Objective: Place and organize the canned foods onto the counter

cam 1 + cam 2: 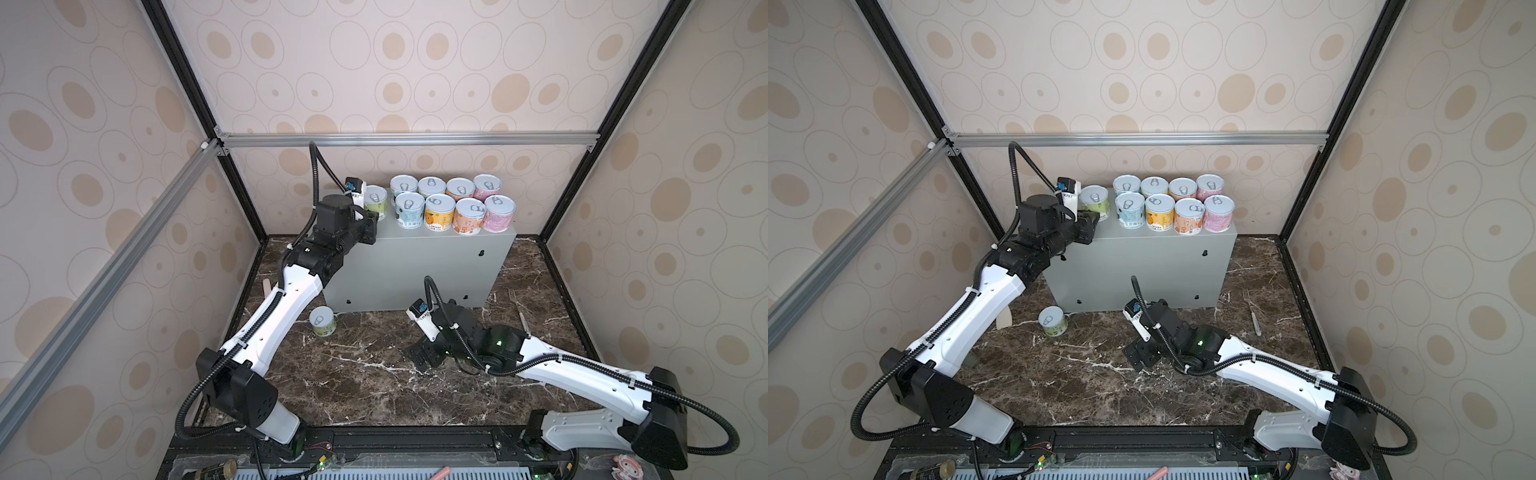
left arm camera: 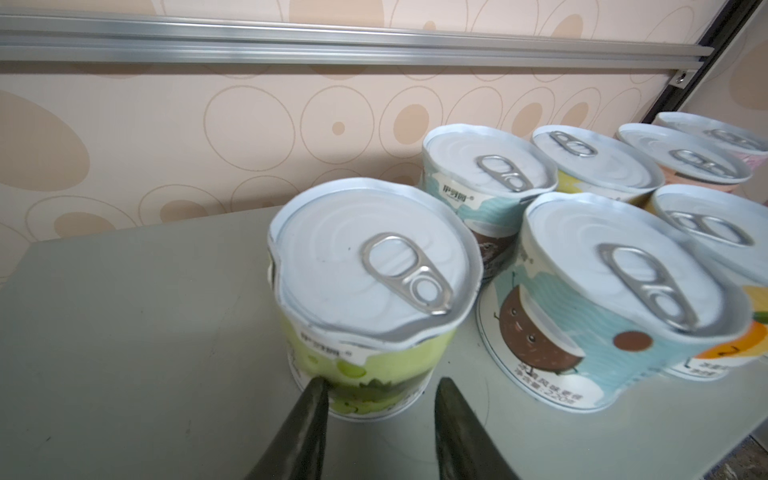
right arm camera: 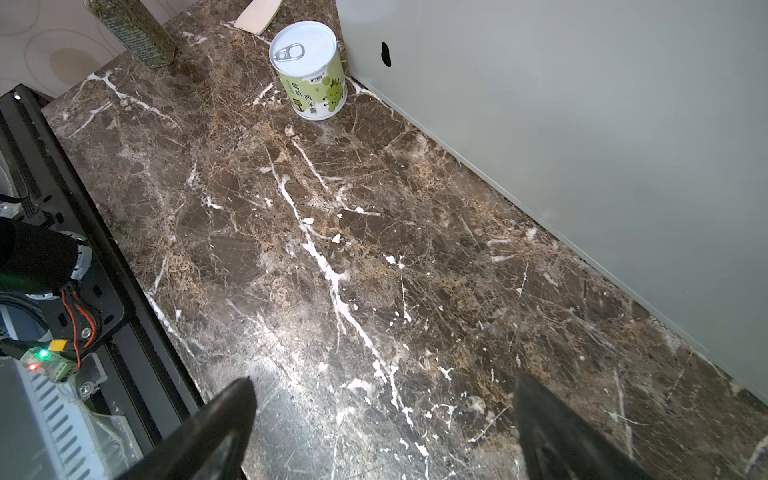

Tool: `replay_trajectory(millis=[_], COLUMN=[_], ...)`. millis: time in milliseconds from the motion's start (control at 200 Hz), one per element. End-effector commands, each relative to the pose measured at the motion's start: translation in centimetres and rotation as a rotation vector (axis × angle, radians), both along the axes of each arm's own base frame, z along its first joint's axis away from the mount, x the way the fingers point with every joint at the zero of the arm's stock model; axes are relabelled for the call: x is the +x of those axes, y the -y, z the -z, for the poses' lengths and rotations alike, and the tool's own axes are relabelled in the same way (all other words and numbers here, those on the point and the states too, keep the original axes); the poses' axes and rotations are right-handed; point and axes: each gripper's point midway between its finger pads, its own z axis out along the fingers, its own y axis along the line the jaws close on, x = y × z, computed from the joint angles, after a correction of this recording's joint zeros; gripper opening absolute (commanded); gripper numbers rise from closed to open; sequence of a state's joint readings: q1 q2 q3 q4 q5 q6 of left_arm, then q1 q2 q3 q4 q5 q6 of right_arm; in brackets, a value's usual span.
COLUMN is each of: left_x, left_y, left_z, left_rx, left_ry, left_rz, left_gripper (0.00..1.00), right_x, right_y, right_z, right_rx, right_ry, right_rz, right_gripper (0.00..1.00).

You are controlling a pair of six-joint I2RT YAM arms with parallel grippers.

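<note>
The left gripper (image 2: 380,384) is being shown low in the centre of its wrist view, its fingers drawn only partly in, with a gap showing between them and nothing being held in it. The tips appear to be touching the near lower side of a green can (image 2: 370,266), which is standing upright on the counter (image 2: 124,332), at centre-left of both top views. To its right, eight cans (image 1: 439,210) are standing in two rows of four along the counter top; the green can is sitting just beside them, between the lines of the two rows. The step in hand is being judged as the nudging of this ninth can into line, not a lift.

Lower left of centre in a top view, the last green can (image 1: 322,321) is standing on the marble (image 1: 374,374), just beside the counter's front. To its right, the right gripper (image 3: 382,376) is being held wide open and empty over the marble. Next, a gentle, square push towards a row is being called for; then the last green can is to be fetched.
</note>
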State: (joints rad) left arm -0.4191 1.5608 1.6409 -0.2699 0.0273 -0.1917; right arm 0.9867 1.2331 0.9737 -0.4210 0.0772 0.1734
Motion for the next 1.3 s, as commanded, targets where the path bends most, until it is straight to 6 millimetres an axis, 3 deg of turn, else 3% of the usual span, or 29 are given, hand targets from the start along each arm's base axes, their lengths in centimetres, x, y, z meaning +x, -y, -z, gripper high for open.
replay_trajectory(millis=[0, 870, 1055, 1295], left_x=[0.8, 4.5, 4.4, 3.0], left_y=[-0.1, -0.7, -0.7, -1.4], left_z=[-2.3, -1.1, -1.2, -2.7], left_rx=[-0.013, -0.028, -0.035, -0.044], left_ry=[0.060, 0.025, 0.022, 0.041], left_rz=[-0.005, -0.062, -0.056, -0.067], left_gripper=[0.42, 0.43, 0.44, 0.51], right_x=[-0.1, 0.3, 0.5, 0.7], right_y=[0.9, 0.2, 0.2, -0.2], right_z=[-0.1, 0.6, 0.5, -0.2], right_rx=[-0.012, -0.057, -0.063, -0.054], right_ry=[0.018, 0.018, 0.023, 0.036], right_rz=[0.010, -0.020, -0.021, -0.023], right_gripper=[0.99, 0.99, 0.99, 0.99])
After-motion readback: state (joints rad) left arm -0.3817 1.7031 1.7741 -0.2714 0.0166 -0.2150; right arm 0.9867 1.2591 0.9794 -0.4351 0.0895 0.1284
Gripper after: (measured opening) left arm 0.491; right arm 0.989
